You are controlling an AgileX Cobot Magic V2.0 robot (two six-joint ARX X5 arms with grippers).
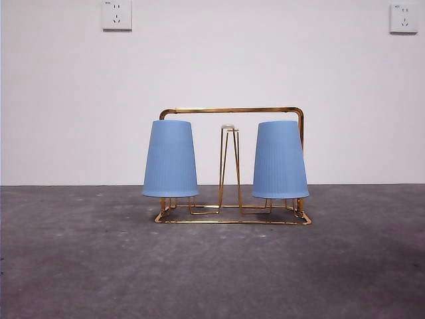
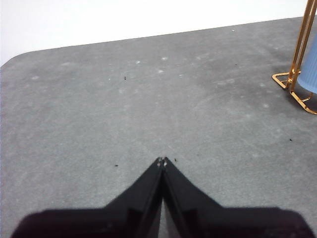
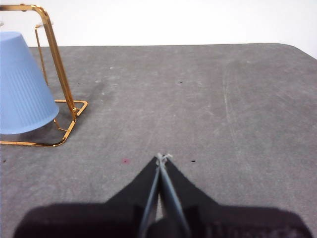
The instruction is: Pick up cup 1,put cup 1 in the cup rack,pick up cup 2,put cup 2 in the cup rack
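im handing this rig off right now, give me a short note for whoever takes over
Left gripper: shut, empty, over bare table beside the cup rack.
Right gripper: shut, empty, over bare table on the rack's other side.
Both blue cups sit upside down on the rack's prongs: one cup on the left in the front view, the other cup on the right; the middle prong is free.
Done: both cups racked.
Left: nothing that the views show.
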